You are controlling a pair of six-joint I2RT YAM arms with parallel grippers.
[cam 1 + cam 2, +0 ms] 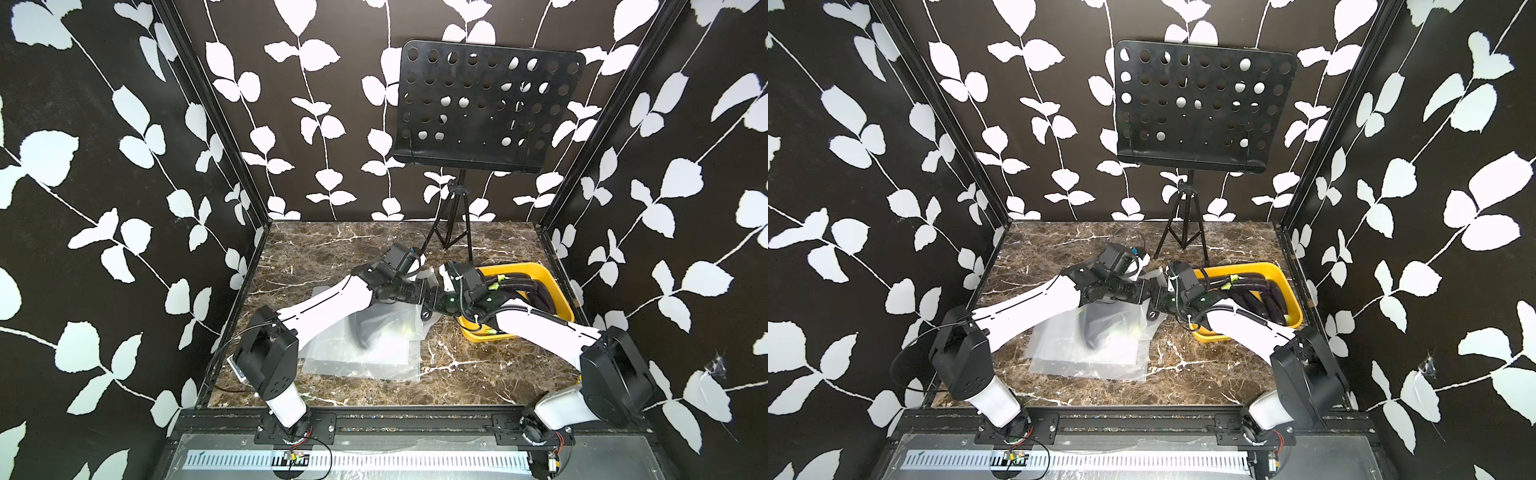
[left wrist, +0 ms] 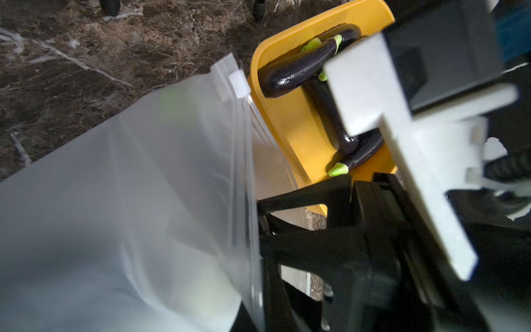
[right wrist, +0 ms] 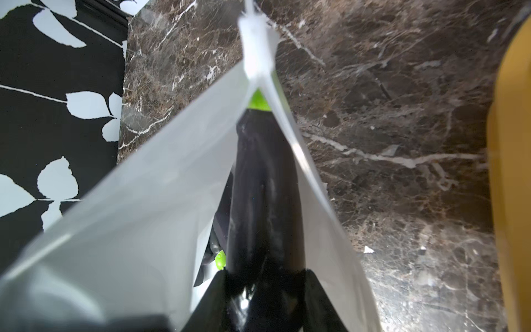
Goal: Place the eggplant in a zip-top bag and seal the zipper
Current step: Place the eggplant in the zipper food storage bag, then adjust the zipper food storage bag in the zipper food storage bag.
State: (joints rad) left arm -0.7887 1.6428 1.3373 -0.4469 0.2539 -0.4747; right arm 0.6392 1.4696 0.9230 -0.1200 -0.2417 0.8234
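Left gripper point(image 1: 426, 293) pinches bag point(image 2: 143, 186) mouth up; right gripper point(image 3: 265, 290) clamps eggplant point(image 3: 264, 186), partly inside bag; release and zipper point(image 2: 240, 149) sealing remain undone

The bag point(image 2: 129, 186) is made of thin, frosted plastic, translucent and softly creased, and a small white plastic slider point(image 2: 238, 83) is carried on its ribbed zipper strip. The eggplant point(image 3: 264, 186) is covered by a smooth, glossy, dark purple skin on which highlights are caught; its green cap point(image 3: 258, 100) looks duller. The tub point(image 2: 287, 120) is moulded from smooth yellow plastic with a slight sheen. The table point(image 3: 388, 115) is finished like polished brown marble, veined in white. The music stand point(image 1: 490, 108) is formed of perforated sheet metal, painted black. The walls point(image 1: 104, 166) are covered in a matt black material printed with white leaves. The arms point(image 1: 328, 305) are cased in smooth white and black plastic.
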